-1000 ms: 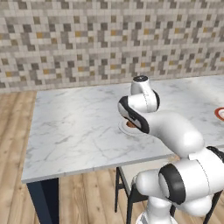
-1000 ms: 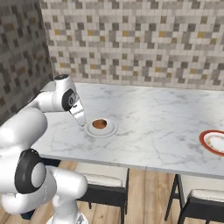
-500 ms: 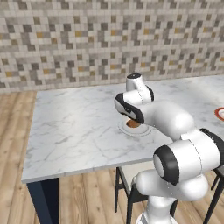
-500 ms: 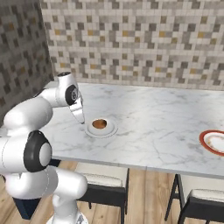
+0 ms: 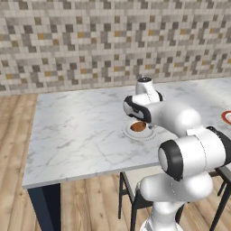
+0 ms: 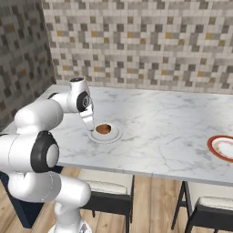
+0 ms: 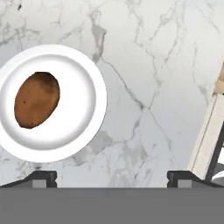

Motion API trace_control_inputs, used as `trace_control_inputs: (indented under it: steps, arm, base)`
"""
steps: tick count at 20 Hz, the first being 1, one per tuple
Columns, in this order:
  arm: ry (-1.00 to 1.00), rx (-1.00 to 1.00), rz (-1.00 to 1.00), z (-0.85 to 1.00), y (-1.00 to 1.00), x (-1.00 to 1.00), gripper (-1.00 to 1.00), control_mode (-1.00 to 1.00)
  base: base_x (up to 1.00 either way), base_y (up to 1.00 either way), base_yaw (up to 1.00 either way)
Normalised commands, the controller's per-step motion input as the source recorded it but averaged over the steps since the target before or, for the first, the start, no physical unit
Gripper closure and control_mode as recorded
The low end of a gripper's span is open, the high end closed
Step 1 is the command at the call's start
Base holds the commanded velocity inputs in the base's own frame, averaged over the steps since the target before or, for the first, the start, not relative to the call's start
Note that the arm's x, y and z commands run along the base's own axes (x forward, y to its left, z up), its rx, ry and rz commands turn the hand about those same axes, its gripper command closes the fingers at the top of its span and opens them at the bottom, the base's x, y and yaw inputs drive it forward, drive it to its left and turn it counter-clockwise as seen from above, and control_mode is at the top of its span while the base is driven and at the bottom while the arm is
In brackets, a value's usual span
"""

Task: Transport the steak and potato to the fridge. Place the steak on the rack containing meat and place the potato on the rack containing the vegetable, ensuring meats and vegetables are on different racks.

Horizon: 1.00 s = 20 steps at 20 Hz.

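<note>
A brown potato [image 5: 138,127] [image 6: 103,129] [image 7: 36,99] lies on a small white plate [image 5: 148,134] [image 6: 114,137] [image 7: 85,83] on the marble table. My gripper [image 6: 89,124] [image 7: 113,177] hangs open just above the table, beside the plate, with nothing between its fingers. In the hand view the potato sits off to the left of the gap between the fingertips [image 7: 43,176]. From the left base view the arm covers the hand. The steak and the fridge are out of view.
A red-rimmed plate [image 6: 222,148] [image 5: 226,116] lies at the table's far right; I cannot tell what is on it. Dark chairs [image 6: 107,193] stand under the table's front edge. A tiled wall [image 6: 145,50] closes the back. The table edge [image 7: 205,144] shows at the hand view's right.
The arm's elbow has swung up and round behind the hand. The hand stays low by the white plate, shifted slightly. The jaws stay open, and the potato has not moved.
</note>
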Motion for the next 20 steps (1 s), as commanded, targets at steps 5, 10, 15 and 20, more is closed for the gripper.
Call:
trace_control_inputs:
  steps: [5,10,15,20]
  arm:
    - [0.00,0.08,0.02,-0.23,-0.22,0.16,-1.00,-1.00]
    - [-0.02,0.01,0.00,-0.04,-0.20,0.20,-1.00,-1.00]
    - [-0.01,0.00,0.00,-0.10,-0.03,0.18,-1.00,-1.00]
    - [0.00,0.01,0.00,-0.12,0.00,0.10,-1.00,-1.00]
  base:
    - [0.00,0.00,0.00]
    - [0.00,0.00,0.00]
    - [0.00,0.00,0.00]
    - [0.00,0.00,0.00]
